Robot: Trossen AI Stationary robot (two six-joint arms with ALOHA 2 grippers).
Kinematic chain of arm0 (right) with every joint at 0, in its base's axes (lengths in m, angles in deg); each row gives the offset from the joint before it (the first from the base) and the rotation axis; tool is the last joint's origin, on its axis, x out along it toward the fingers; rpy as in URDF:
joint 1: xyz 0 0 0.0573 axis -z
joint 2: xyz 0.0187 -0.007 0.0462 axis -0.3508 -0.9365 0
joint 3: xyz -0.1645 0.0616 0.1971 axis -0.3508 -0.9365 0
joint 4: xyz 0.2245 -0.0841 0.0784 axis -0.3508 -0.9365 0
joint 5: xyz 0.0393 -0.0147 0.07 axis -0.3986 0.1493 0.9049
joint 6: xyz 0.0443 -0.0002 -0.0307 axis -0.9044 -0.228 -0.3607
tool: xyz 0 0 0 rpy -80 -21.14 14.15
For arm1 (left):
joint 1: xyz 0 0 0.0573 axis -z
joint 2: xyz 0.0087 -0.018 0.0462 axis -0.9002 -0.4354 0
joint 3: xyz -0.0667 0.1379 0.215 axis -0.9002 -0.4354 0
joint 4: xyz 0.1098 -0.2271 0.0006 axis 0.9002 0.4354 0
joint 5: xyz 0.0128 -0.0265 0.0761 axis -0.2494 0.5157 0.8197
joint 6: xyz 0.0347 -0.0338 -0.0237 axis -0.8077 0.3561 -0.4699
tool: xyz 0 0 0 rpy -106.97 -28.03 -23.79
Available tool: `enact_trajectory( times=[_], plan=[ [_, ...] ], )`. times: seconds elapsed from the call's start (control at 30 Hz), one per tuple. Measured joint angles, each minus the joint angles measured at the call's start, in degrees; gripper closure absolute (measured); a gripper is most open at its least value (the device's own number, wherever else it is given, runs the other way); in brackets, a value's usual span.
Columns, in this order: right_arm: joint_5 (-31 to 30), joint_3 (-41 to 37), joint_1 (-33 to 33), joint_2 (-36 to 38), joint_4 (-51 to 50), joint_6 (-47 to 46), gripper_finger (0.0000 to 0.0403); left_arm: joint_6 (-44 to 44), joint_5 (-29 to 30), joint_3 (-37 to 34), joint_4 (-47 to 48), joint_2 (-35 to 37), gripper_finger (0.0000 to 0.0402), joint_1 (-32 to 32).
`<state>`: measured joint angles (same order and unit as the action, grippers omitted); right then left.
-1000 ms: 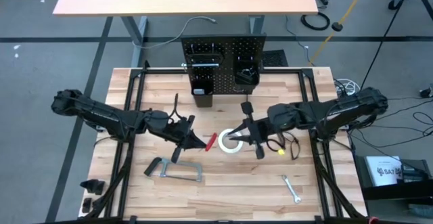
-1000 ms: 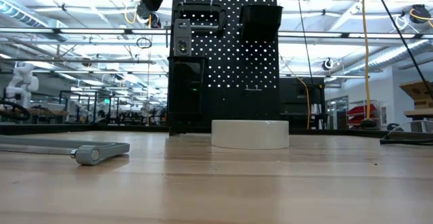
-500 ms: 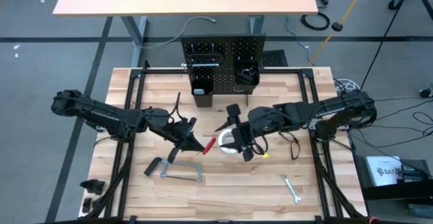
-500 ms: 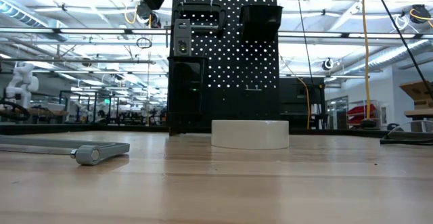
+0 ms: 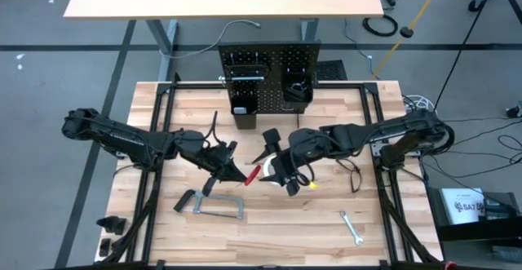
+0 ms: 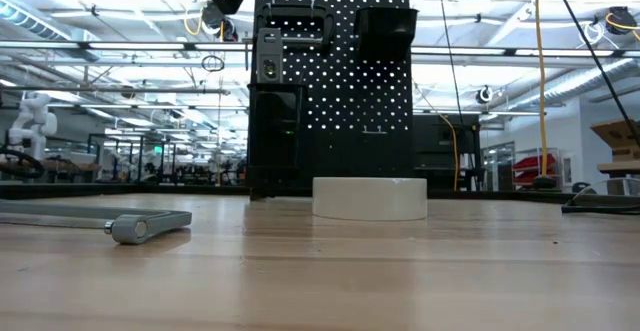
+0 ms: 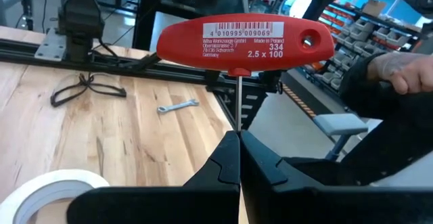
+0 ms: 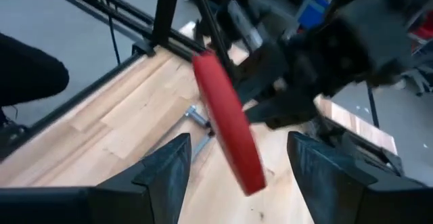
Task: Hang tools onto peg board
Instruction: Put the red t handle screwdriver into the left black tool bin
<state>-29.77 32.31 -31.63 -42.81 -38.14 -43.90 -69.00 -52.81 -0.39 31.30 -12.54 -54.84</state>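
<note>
Red-handled tool (image 7: 245, 39) held aloft, white tape roll (image 6: 370, 198) flat mid-table, peg board (image 6: 332, 86) upright behind.

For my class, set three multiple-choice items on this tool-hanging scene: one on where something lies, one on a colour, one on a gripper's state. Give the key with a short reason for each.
1. Where does the small wrench lie on the table?
A. In a bin on the peg board
B. On the near right part of the tabletop, apart from the other tools
C. Under the bar clamp

2. What colour is the T-handle of the tool held by the left gripper?
A. Red
B. Yellow
C. Silver

3. How do the fingers of the right gripper stand?
A. Shut on the tape roll
B. Shut on nothing
C. Open, reaching toward the red handle

Key: 1 B, the high view shows it alone near the right front corner. 2 A, the left wrist view shows a red handle above the shut fingers. 3 C, the right wrist view shows both fingers spread with the handle ahead.
</note>
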Motion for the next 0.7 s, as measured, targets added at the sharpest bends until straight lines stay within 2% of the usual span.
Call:
enact_trajectory(
  times=[0.2, 0.33, 0.7],
  plan=[
    [-0.38, -0.02, 0.25, -2.13, 1.58, 0.37, 0.0166, 2.77, 0.15, 0.08, -0.38, 0.0, 0.0402, -1.3],
    [-0.42, -0.04, 0.24, -2.68, 2.28, 1.51, 0.0182, 3.31, -0.06, 0.08, 0.49, 0.0, 0.0401, -1.93],
    [-0.46, -0.02, 0.5, -2.53, 2.65, 3.1, 0.0286, 4.97, -1.77, 0.08, 0.7, 0.0, 0.0401, -1.88]
  ],
)
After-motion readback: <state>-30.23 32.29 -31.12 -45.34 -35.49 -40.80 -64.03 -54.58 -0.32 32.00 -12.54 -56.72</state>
